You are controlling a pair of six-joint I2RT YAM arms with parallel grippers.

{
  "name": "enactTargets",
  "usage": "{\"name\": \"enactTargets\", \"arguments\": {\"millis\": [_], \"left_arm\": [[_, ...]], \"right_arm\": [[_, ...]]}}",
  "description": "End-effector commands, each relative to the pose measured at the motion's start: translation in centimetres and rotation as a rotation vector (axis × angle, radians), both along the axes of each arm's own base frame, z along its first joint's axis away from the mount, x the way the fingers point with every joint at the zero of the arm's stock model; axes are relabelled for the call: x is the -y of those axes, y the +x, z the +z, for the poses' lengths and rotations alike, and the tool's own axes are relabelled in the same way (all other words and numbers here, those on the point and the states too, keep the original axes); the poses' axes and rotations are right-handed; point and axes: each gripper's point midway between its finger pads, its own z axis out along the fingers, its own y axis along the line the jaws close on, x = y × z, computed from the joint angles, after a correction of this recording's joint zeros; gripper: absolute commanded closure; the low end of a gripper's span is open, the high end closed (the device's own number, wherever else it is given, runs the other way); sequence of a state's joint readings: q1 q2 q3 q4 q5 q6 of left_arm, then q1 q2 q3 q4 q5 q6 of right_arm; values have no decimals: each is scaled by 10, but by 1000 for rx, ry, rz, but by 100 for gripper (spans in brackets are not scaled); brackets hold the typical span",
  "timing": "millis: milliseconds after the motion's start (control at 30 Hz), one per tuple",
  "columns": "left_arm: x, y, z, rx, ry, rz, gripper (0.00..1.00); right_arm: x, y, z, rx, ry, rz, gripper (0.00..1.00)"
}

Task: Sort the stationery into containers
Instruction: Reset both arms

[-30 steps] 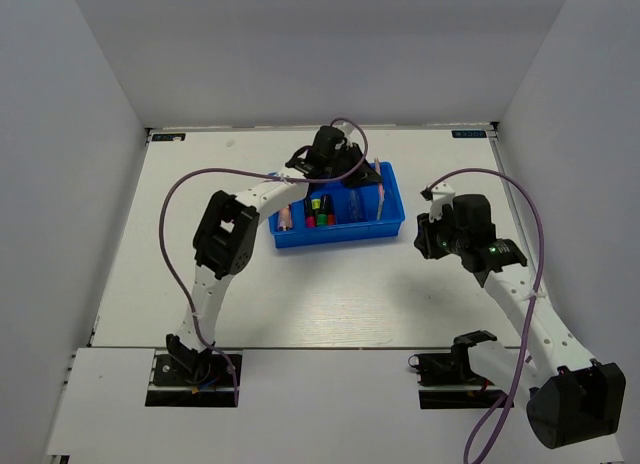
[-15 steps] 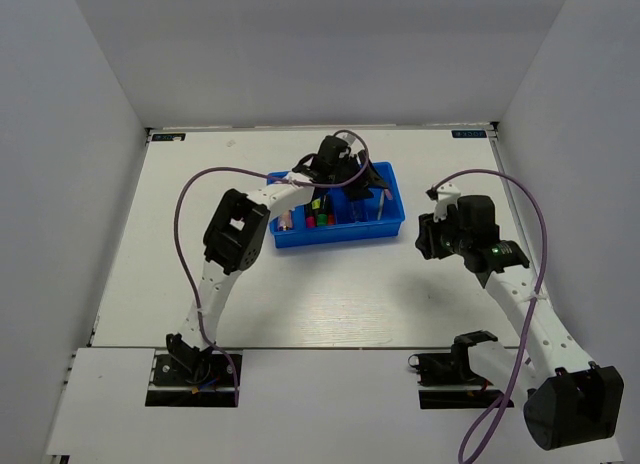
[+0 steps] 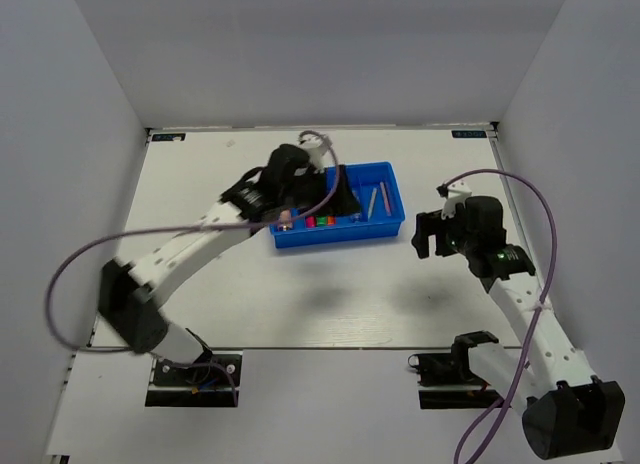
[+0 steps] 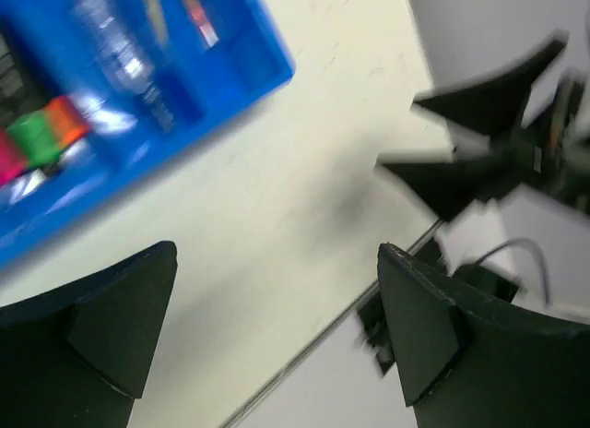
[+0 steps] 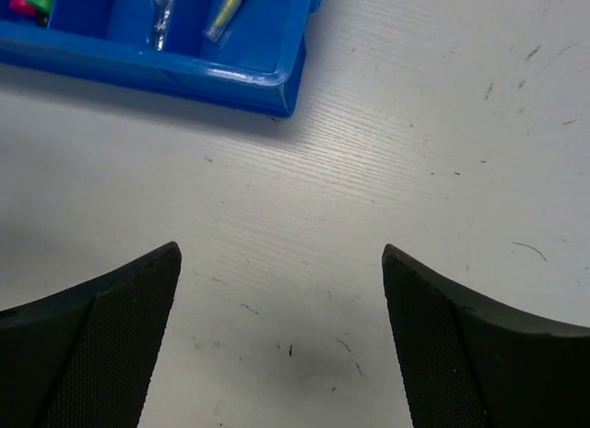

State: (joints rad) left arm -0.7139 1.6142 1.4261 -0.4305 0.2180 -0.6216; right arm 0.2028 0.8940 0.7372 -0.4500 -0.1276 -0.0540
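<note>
Right now, short pink- and green-ended highlighters (image 3: 318, 222), a clear pen (image 5: 163, 13) and thin sticks (image 5: 228, 5) lie inside the shallow bright blue plastic tray (image 3: 340, 236), left jaws gaping empty over it, right jaws gaping empty beside it.

1. A blue tray (image 3: 338, 236) sits toward the far side of the white desk (image 3: 300, 294).
2. The left pincer (image 3: 343, 196) hangs over the tray's middle, too blurred to show its jaws.
3. Inside lie highlighters (image 3: 318, 222) with pink, red and green ends, and two thin sticks (image 3: 377, 199) further right.
4. The right pincer (image 3: 428, 242) hovers just right of the tray, not touching it.
</note>
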Motion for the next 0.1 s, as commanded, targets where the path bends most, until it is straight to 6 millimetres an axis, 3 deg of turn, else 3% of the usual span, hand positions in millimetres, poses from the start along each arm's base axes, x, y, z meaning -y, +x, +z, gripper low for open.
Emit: {"name": "enactTargets", "arguments": {"millis": [0,33,67], "left_arm": [[-100,-46,-38,4,297,103,0],[-123,-51,-31,13,277,149,0],[-156,-67,-65,-42,319,195,0]], "right_arm": [[7,7,11,62,14,-61,9],[3,5,10,55,25,-46,9],[-1,3,12,51,43,-26,9]]}}
